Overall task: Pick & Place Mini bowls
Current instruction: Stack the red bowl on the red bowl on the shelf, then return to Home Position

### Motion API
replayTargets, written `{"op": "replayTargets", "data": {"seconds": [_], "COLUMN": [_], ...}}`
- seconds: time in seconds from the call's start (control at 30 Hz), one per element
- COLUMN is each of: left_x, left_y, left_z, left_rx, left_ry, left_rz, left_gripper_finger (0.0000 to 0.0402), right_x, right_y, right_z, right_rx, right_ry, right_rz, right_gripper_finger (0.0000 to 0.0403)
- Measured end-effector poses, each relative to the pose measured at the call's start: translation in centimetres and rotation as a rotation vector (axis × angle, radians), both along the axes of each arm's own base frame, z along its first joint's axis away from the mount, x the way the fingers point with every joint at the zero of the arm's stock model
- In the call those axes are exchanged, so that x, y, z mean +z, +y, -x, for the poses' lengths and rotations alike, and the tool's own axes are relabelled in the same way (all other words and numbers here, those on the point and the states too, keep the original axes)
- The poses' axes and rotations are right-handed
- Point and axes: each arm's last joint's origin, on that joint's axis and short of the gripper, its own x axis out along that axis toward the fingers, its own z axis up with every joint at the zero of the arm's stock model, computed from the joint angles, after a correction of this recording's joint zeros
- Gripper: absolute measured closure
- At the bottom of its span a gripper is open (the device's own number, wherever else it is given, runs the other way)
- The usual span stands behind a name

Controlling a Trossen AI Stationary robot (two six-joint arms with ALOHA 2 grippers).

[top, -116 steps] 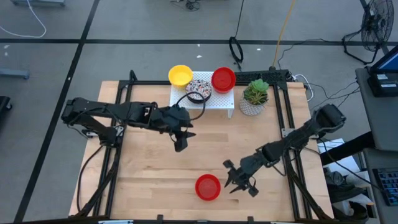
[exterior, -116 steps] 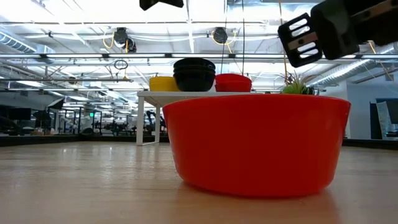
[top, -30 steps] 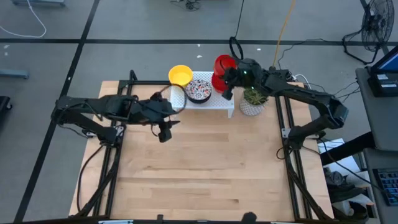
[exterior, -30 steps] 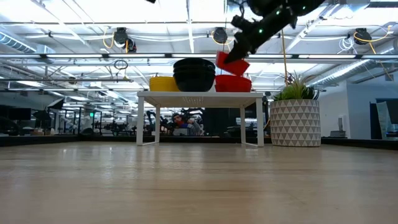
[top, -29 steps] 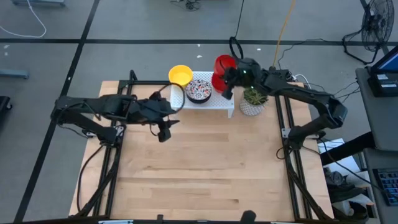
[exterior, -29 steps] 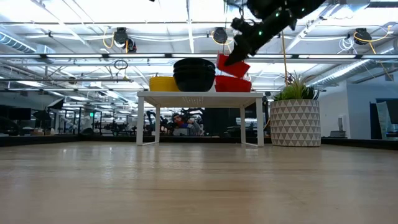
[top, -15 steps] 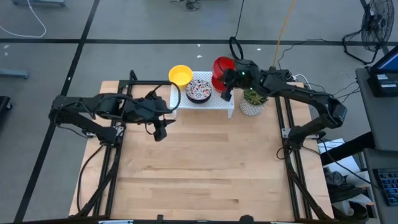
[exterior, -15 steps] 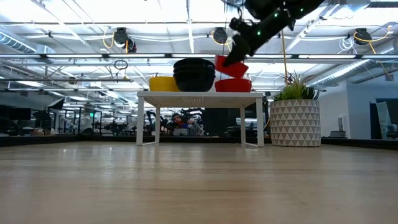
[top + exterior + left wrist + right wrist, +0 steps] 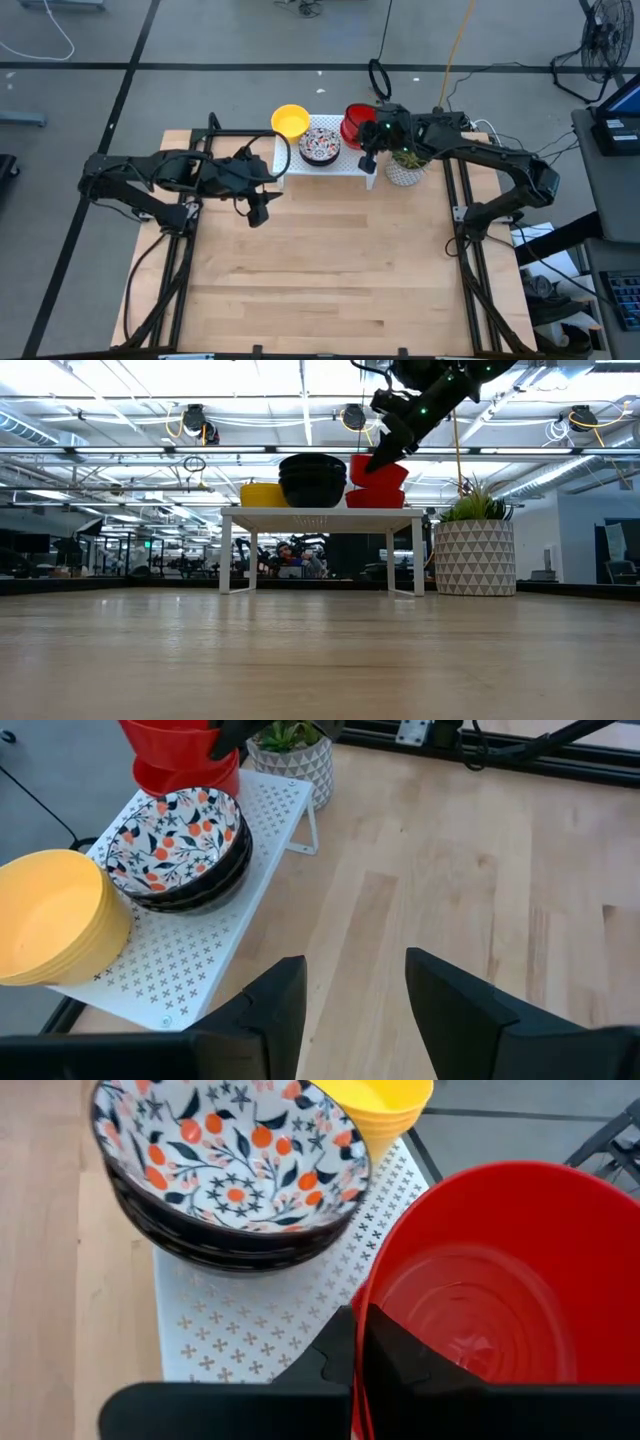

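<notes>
A white perforated rack [image 9: 346, 172] stands at the table's far edge. It carries three stacks of mini bowls: yellow [image 9: 290, 121], patterned [image 9: 320, 146] and red [image 9: 375, 497]. My right gripper [image 9: 367, 158] is shut on one more red bowl [image 9: 379, 468], which sits tilted on top of the red stack; whether it rests there or hangs just above, I cannot tell. My left gripper [image 9: 258, 212] hovers open over the bare table near the rack's left end, with nothing between its fingers [image 9: 268, 1012]. My right gripper pinches the red bowl's rim [image 9: 359, 1312] on the bowl's near side, one finger inside the bowl and one outside. The fingers [image 9: 383, 452] slant down from the table's right. The bowl is held tilted, mouth up, directly over the red stack.
A white pot with a green plant [image 9: 406, 160] stands right beside the rack's right end, under my right arm. The wooden table [image 9: 330, 270] stretches bare from the rack toward the near edge. Black frame rails [image 9: 462, 200] run along both sides.
My right gripper has come up and toward the far edge with the red bowl, which was on the table and now sits tilted on the red stack. My left gripper has drawn back a little toward the table's left edge, still open.
</notes>
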Motion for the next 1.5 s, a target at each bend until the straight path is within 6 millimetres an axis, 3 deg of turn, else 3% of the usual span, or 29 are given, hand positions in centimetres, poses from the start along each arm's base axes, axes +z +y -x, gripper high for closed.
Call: {"op": "replayTargets", "data": {"seconds": [0.4,0.7,0.83,1.03,1.2,1.33,1.5], "left_x": [0.0,0.0,-0.1,0.6,1.5,1.9,2.3], "left_y": [0.0,0.0,-0.1,0.1,0.6,0.8,1.0], "left_z": [0.0,0.0,0.3,3.2,6.5,9.4,12.1], "left_rx": [-0.002,-0.002,-0.029,-0.044,0.017,0.111,0.170], "left_ry": [-0.001,0.000,0.020,0.061,0.035,0.027,-0.049], "left_rz": [0.008,0.008,0.025,0.059,0.106,0.096,0.060], "left_gripper_finger": [0.0227,0.0227,0.0227,0.0227,0.0227,0.0227,0.0227], "right_x": [-0.7,0.7,2.4,5.8,7.8,8.1,5.7], "right_y": [-0.1,-0.5,0.8,4.3,7.1,8.6,9.9], "right_z": [0.1,0.1,0.9,3.0,5.8,8.5,11.4], "right_rx": [-0.019,-0.059,-0.039,0.042,0.088,0.081,0.076], "right_ry": [0.000,-0.069,-0.129,-0.238,-0.281,-0.276,-0.318], "right_rz": [-0.020,0.123,0.141,0.180,0.157,0.073,0.027], "right_gripper_finger": [0.0379,0.0295,0.0262,0.0248,0.0248,0.0248,0.0248]}}
